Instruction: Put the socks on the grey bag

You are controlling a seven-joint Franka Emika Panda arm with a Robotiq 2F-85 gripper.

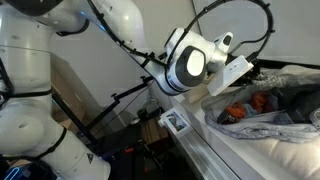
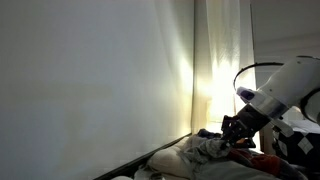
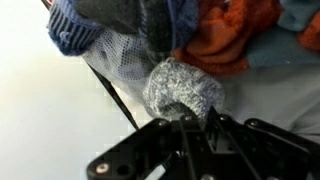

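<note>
Tool: the tool [image 3: 200, 123] looks closed on the near end of the grey sock, its fingertips pinching the knit.
Sock: the grey sock [image 3: 180, 88] is a marled, bunched lump on the outer side of a clothes pile, near one long edge of the white tabletop [image 1: 230, 150].
Handling: likely light, limp and stretchy, not fragile. A thick fold should hold best, while a single layer may slip free.
Neighbours: orange cloth [image 3: 235, 35], a blue knit [image 3: 75, 25] and white mesh [image 3: 115, 55] press against it. A black strip along the wall's base runs just beside.
Obstacles: the mesh could snag and lift along.
Bag: crinkled grey material [image 1: 250, 122] may be it, but I cannot tell.
</note>
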